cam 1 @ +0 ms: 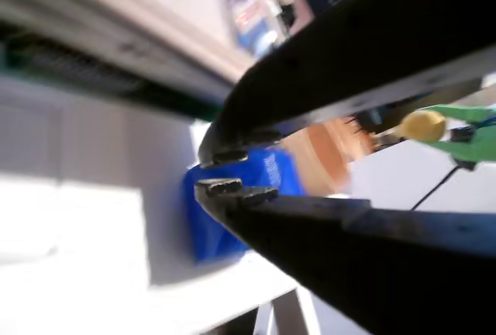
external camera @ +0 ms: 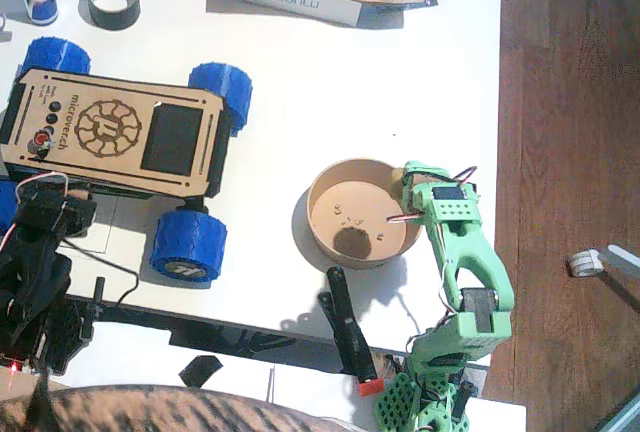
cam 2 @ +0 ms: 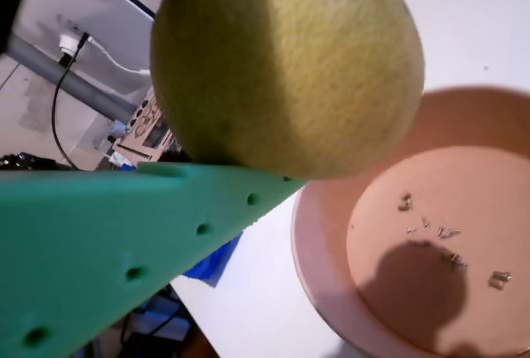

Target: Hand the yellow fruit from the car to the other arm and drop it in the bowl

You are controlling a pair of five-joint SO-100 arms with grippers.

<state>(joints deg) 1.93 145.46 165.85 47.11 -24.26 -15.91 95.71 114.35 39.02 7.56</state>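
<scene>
On the left, I saw my black arm (external camera: 35,272) parked near the car (external camera: 115,132), its gripper (cam 1: 221,170) empty with the jaws nearly together. Rightward, the bowl (external camera: 325,227) sat beside the green arm (external camera: 465,262), whose gripper (cam 2: 224,167) clamped the fruit (cam 2: 286,64) above the bowl's rim. My worry was the release: the fruit hung over the right edge, so it could clip the wall and roll off across the table.

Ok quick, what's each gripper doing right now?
Left gripper: black jaws nearly shut, holding nothing.
Right gripper: closed on the round dull-yellow fruit, above the tan round bowl.
</scene>
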